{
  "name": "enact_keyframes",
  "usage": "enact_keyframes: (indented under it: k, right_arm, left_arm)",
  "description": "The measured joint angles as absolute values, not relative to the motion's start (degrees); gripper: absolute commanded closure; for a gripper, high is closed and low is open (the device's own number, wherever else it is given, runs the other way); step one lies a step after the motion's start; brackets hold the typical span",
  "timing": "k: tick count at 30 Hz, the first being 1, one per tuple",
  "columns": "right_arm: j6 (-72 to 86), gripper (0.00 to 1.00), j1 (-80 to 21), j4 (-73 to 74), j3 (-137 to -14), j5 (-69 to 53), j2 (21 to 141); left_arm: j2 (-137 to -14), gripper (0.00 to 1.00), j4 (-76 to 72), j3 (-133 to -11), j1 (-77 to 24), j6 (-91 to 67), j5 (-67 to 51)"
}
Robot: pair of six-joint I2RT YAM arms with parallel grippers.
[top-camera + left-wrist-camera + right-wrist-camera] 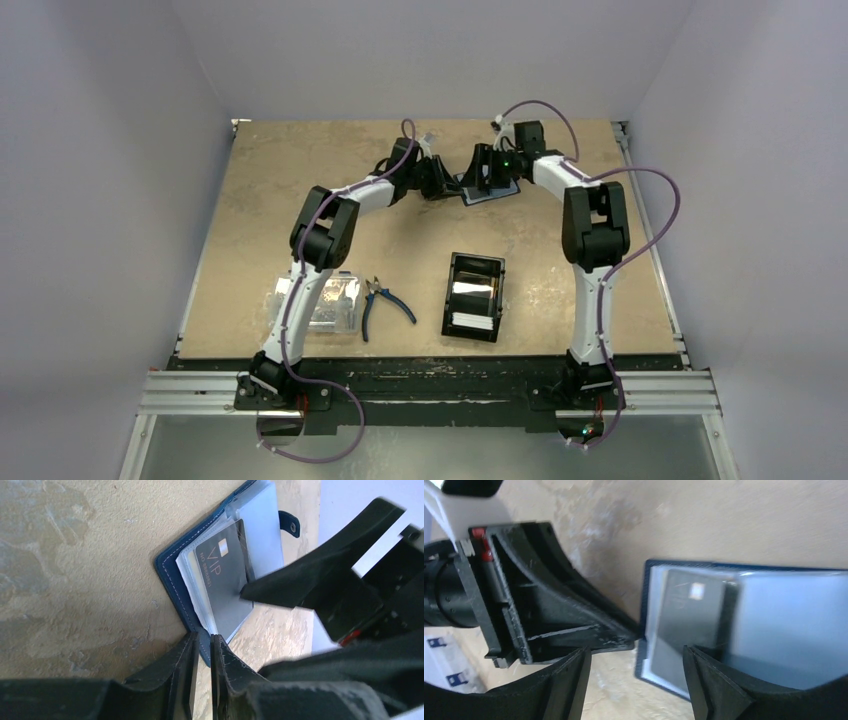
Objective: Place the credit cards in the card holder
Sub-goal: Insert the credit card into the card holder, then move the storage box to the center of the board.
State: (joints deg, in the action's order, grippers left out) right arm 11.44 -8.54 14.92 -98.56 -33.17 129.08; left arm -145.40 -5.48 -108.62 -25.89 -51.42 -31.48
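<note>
The navy card holder (497, 191) lies open at the far middle of the table, its clear sleeves showing (172, 575) (646, 580). A dark grey credit card (225, 585) marked VIP rests on its inner face (689, 607). My left gripper (204, 637) (443, 188) is shut on the near corner of the holder's blue cover. My right gripper (636, 652) (478, 178) stands open over the holder's edge. One of its fingertips (250, 589) touches the dark card, while the other hangs over bare table. More pale credit cards (472, 322) lie in a black tray.
The black open-topped tray (451, 285) stands at the near middle. Blue-handled pliers (385, 305) lie left of it, beside a clear plastic box (325, 305). Both arms meet at the far side, their grippers almost touching.
</note>
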Motion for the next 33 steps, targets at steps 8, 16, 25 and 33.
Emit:
enact_keyframes:
  k: [8,16,25,33]
  right_arm:
    - [15.53,0.23,-10.44,14.22,-96.9,-37.39,129.08]
    - [15.68,0.21,-8.62,15.88,-97.47,-32.34,128.7]
    - [14.46,0.2,-8.19,18.02,-100.57,-26.7,128.84]
    - [14.92,0.21,-8.25,18.06,-105.27,-27.64,132.64]
  left_arm:
    - [-145.47,0.81,-4.75,-109.03,-25.43,-51.16,-31.38]
    - [-145.47,0.79,-4.71,-109.03,-25.23,-49.89,-31.48]
    - [-145.47,0.79,-4.75,-109.03,-25.23,-49.87,-31.55]
    - [-145.47,0.79,-4.64,-109.12,-25.19,-49.87,-31.55]
